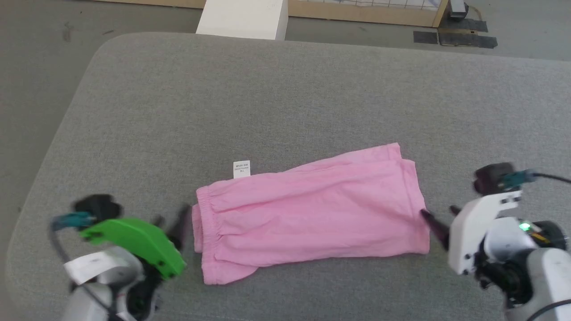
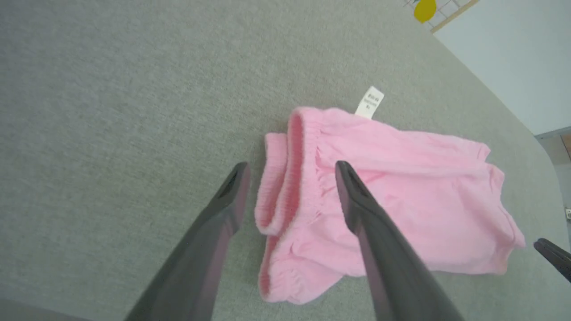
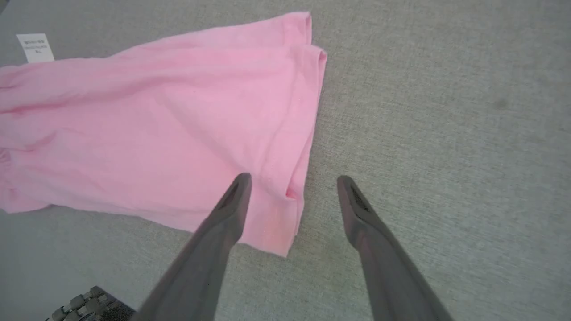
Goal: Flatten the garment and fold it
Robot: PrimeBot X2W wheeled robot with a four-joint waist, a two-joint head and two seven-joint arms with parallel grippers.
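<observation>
The garment (image 1: pixel 312 209), a small pair of pink pants, lies flat on the grey table (image 1: pixel 285 98) with its legs stacked. Its gathered waistband is at the left and its hems at the right. A white tag (image 1: pixel 242 169) sticks out near the waistband. My left gripper (image 1: pixel 171 223) sits just left of the waistband, open. In the left wrist view this gripper (image 2: pixel 290 168) straddles the waistband of the garment (image 2: pixel 401 187) without pinching it. My right gripper (image 1: pixel 441 216) is open at the hem corner. The right wrist view shows it (image 3: pixel 293 179) over the edge of the garment (image 3: pixel 178 133).
The padded grey table has a rounded far-left corner and bare cloth beyond the pants. A white block (image 1: pixel 243 18) and a wooden-framed panel (image 1: pixel 366 15) stand on the floor past the far edge. The other arm's fingertip (image 2: pixel 553 256) shows at the hem end.
</observation>
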